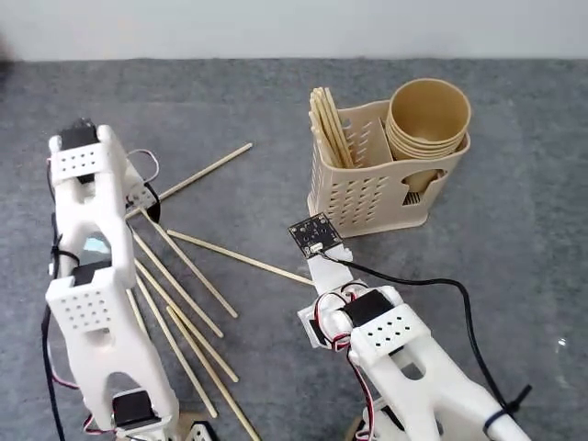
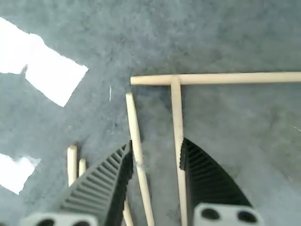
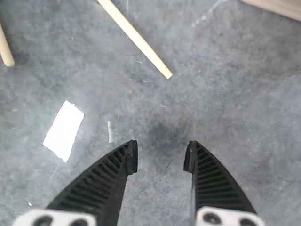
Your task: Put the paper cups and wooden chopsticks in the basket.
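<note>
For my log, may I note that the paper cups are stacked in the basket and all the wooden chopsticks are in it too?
Not all: the high view shows the paper cups stacked in the basket, but only a few upright chopsticks in it; several loose chopsticks lie on the table.

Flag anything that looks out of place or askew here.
Several wooden chopsticks lie scattered at crossing angles on the grey mat, outside the basket. The paper cups sit stacked inside it, with other chopsticks standing in it. Nothing looks spilled or damaged.

Right gripper point(image 3: 160, 157) fingers apart above carpet point(image 3: 235, 94); chopstick point(image 3: 134, 37) near.
</note>
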`<action>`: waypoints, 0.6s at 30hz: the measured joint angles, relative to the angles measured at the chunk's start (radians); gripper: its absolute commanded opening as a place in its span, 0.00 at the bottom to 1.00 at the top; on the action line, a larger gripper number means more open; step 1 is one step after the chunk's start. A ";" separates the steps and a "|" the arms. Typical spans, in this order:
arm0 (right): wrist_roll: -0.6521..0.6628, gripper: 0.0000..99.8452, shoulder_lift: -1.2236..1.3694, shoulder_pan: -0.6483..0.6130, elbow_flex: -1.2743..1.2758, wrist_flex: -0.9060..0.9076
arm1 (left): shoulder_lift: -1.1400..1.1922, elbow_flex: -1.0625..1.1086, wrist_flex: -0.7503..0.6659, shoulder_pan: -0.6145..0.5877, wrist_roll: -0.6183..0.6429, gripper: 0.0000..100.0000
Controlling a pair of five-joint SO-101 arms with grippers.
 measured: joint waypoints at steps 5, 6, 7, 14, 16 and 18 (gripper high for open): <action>0.000 0.18 0.000 0.000 0.000 0.000 | 0.081 -0.041 -0.040 0.000 0.005 0.15; 0.000 0.18 0.000 0.000 0.000 0.000 | 0.097 -0.058 -0.044 0.000 0.003 0.15; 0.000 0.18 0.000 0.000 0.000 0.000 | 0.112 -0.077 -0.048 0.000 0.005 0.15; 0.000 0.18 0.000 0.000 0.000 0.000 | 0.215 -0.221 -0.049 0.015 0.000 0.02; 0.000 0.18 0.000 0.000 0.000 0.000 | 0.238 -0.255 -0.052 0.018 0.005 0.01; 0.000 0.18 0.000 0.000 0.000 0.000 | 0.249 -0.273 -0.046 0.018 0.005 0.01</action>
